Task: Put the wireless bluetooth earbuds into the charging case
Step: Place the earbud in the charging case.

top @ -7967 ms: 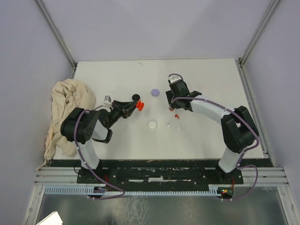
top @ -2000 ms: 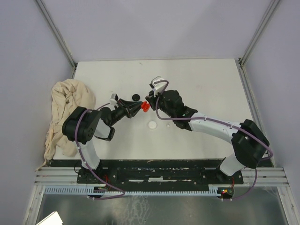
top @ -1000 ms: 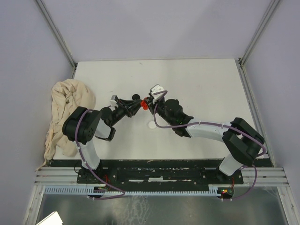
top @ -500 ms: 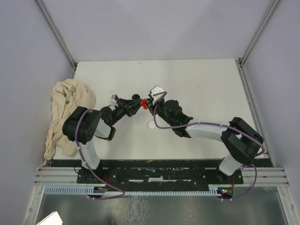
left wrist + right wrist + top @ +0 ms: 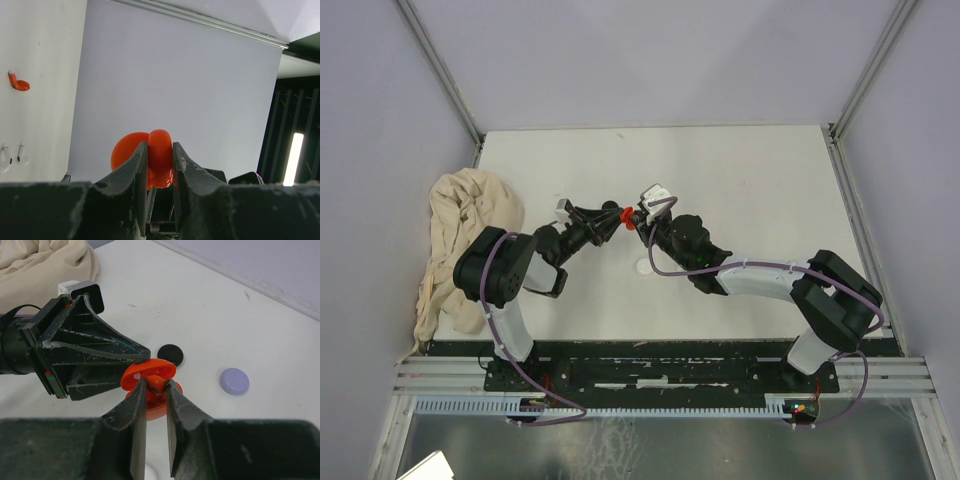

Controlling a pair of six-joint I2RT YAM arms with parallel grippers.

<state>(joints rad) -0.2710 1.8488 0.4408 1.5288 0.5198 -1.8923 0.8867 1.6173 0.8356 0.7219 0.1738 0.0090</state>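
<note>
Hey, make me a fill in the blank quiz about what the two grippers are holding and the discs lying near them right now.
1. The left gripper is shut on the open charging case, whose colour is ____.
2. The red earbud is pinched just over that case by the other gripper, on the ____ arm.
3. Beyond the case lie a black disc and a second disc, coloured ____.
Missing words: red; right; lilac.
</note>
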